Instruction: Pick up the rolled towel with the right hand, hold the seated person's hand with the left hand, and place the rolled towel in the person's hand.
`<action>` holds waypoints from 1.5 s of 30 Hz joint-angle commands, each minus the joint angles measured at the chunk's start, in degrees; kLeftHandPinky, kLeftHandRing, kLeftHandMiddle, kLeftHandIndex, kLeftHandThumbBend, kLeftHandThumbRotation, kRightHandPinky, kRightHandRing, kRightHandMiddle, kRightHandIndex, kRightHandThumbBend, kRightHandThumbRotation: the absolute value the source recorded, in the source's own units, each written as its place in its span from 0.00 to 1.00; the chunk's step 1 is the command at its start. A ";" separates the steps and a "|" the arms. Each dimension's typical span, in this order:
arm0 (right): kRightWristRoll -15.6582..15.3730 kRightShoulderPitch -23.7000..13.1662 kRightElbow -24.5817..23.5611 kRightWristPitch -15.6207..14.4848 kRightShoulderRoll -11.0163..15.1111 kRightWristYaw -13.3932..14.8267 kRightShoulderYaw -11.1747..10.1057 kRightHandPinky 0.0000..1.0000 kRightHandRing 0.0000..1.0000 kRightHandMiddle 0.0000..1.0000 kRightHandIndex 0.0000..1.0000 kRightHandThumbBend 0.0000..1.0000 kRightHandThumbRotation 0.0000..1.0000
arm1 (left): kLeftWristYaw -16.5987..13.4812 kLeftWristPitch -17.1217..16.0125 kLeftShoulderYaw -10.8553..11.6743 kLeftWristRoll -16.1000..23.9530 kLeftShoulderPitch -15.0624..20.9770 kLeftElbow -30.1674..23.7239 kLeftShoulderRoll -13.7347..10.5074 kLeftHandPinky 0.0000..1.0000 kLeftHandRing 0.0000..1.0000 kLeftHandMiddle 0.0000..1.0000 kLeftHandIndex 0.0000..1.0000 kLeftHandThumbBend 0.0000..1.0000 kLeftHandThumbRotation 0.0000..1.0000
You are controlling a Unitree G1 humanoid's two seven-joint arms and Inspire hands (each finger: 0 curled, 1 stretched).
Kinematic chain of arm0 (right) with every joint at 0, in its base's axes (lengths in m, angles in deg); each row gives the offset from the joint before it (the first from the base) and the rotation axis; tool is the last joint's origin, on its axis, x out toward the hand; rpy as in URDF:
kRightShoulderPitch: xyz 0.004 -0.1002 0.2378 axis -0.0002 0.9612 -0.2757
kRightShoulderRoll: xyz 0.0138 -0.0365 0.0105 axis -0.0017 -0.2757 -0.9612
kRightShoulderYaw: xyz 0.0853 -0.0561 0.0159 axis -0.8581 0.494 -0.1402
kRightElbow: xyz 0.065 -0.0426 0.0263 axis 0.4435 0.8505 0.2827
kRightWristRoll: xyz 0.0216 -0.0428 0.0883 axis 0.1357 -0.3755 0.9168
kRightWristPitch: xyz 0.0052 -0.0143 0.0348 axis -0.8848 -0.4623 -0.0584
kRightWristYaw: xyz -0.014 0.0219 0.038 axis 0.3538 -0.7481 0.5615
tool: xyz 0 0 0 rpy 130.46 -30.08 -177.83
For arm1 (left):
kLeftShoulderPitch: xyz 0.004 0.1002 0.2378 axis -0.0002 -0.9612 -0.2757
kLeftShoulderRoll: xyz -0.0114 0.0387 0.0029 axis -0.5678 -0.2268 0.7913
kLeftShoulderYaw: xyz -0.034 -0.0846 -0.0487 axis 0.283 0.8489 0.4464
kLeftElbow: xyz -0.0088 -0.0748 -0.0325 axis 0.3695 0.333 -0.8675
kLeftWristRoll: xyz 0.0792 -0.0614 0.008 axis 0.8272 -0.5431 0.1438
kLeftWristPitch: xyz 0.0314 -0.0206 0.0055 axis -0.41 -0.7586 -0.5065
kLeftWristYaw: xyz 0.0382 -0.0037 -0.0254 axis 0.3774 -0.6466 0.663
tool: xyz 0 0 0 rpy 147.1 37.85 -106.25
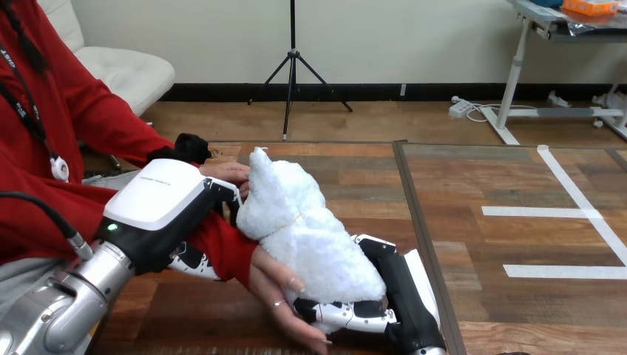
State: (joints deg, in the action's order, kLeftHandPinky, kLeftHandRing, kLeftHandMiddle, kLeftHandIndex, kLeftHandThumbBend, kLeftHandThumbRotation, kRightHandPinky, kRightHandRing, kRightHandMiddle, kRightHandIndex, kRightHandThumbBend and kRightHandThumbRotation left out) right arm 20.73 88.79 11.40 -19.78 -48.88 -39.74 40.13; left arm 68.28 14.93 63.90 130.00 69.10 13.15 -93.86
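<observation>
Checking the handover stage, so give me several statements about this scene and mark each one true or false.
1. The rolled towel lies alone on the table, with nothing touching it. False: the right hand grips its lower end, and it rests against the person's hand.
2. The left hand is curled round the person's red-sleeved wrist. True.
3. The person's hand is clenched in a fist. False: its fingers are stretched out beside the towel's lower end.
4. The towel is white. True.
</observation>
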 commanded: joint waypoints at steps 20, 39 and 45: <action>1.34 1.10 -11.12 -7.37 0.14 -5.50 2.15 0.84 0.90 0.91 0.97 0.76 0.40 | -2.24 -0.28 1.06 -0.12 3.00 -4.96 1.57 0.80 0.81 0.84 0.91 0.99 0.33; 3.39 2.10 -15.03 -12.03 1.37 -7.93 1.03 0.93 0.99 0.99 1.00 0.77 0.52 | 1.49 3.12 1.55 -2.45 0.01 -8.28 1.34 0.87 0.90 0.93 1.00 1.00 0.47; 3.56 2.41 -16.00 -12.83 2.04 -8.31 0.77 0.94 0.99 0.99 1.00 0.77 0.53 | 1.52 3.45 1.76 -2.55 -1.00 -8.78 1.41 0.87 0.91 0.94 1.00 1.00 0.48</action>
State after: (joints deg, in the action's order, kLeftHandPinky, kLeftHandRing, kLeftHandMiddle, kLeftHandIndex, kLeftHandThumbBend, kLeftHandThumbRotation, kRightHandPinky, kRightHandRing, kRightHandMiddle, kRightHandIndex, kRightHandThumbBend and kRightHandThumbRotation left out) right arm 23.83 92.50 -0.92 -32.17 -46.66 -47.05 40.11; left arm 69.97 17.90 64.25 128.84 67.93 6.57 -93.07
